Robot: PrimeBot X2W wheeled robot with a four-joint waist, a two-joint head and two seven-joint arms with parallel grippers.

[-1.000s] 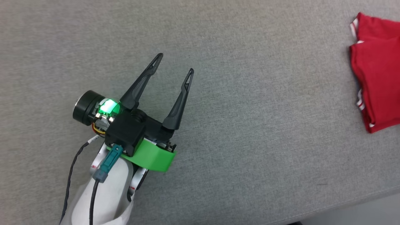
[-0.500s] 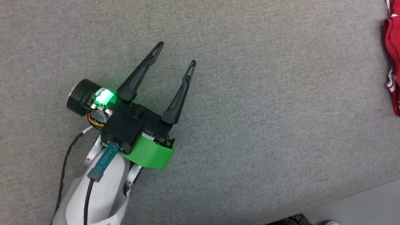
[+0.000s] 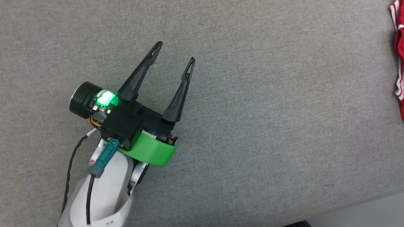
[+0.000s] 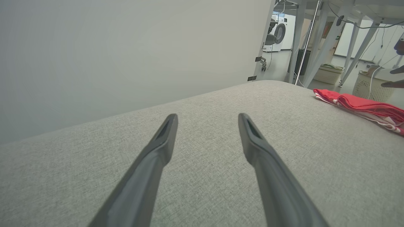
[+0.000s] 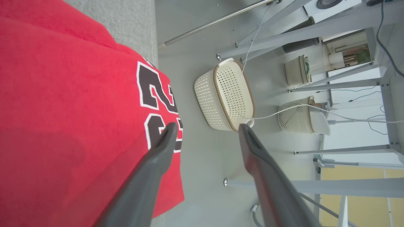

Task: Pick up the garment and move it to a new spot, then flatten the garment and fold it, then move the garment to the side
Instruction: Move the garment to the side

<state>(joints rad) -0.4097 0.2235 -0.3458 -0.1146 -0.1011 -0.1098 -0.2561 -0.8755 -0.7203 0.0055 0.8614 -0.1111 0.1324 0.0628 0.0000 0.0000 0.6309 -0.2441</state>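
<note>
The folded red garment [image 3: 400, 47] lies at the far right edge of the head view, its striped trim just showing. In the left wrist view the garment [image 4: 363, 105] rests flat on the grey surface, far to the right. My left gripper [image 3: 176, 52] hovers open over bare grey fabric, well away from the garment, fingers [image 4: 164, 142] spread with nothing between them. My right gripper [image 5: 207, 126] is open above the garment's edge; the garment [image 5: 79, 110] shows black-and-white numbers there. One finger overlaps the red cloth, the other is over the floor.
The grey padded surface [image 3: 268, 126] stretches wide, with its front edge at the lower right [image 3: 363, 205]. On the floor beyond stand cream perforated baskets [image 5: 225, 94] and metal table legs [image 5: 284, 28]. A pale wall [image 4: 126, 47] rises behind the surface.
In the head view the garment slid from a little way inside the frame to the right edge. The left gripper stays open and has barely shifted.
</note>
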